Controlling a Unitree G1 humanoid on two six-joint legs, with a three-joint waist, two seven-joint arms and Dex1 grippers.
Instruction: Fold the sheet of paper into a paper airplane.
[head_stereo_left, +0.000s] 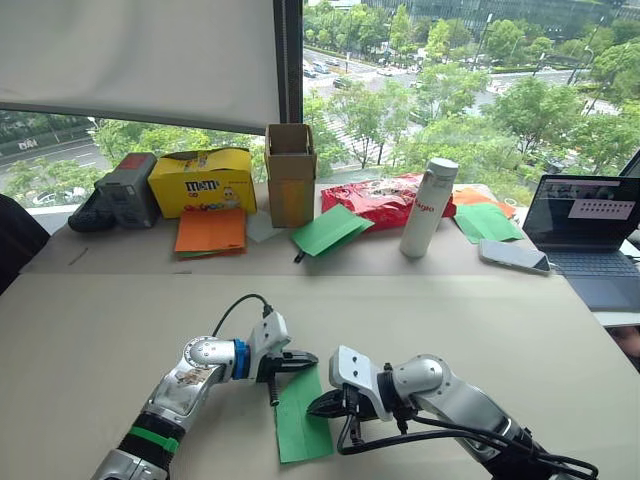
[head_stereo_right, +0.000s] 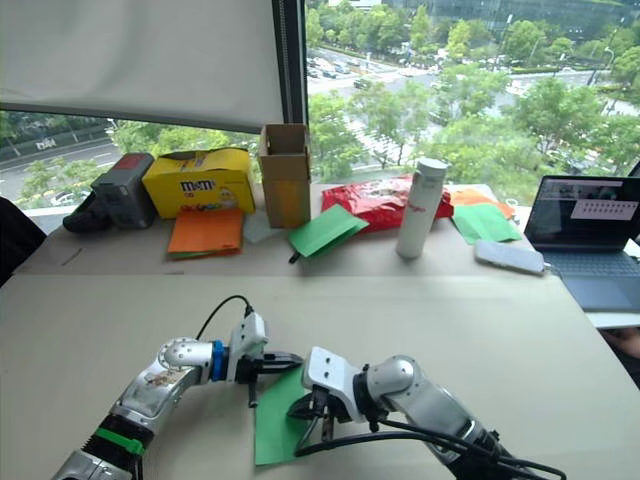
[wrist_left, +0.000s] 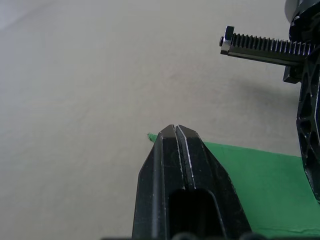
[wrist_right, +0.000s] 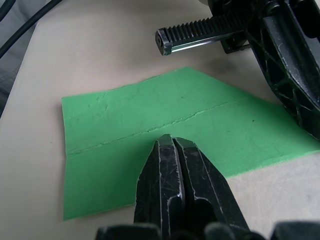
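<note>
The sheet of paper (head_stereo_left: 301, 417) lies flat on the near middle of the beige worktop (head_stereo_left: 480, 330), folded into a long green strip that runs from near to far, with one pointed far end and a crease running down its length. Both arms reach in from the near edge and meet over it.

The left gripper (head_stereo_left: 303, 361) sits at the strip's far tip — its black fingers (wrist_left: 176, 150) are pressed together, with nothing seen between them, and the green corner shows just beside their tip in the left wrist view. The right gripper (head_stereo_left: 322, 406) is at the strip's right edge, about midway along; its fingers (wrist_right: 172, 155) are also pressed together, their tips resting on or just above the paper close to the crease. I cannot tell whether they touch it.

Along the far side of the worktop, well apart from the work, stand a yellow M&M's box (head_stereo_left: 203, 181), an open cardboard box (head_stereo_left: 291, 173), a red snack bag (head_stereo_left: 380, 198) and a white bottle (head_stereo_left: 429, 207). Orange paper sheets (head_stereo_left: 211, 231) lie in front of the yellow box — loose green sheets (head_stereo_left: 330, 229) lie beside the cardboard box. A phone (head_stereo_left: 513, 256) and an open laptop (head_stereo_left: 590, 235) are on the far right.
</note>
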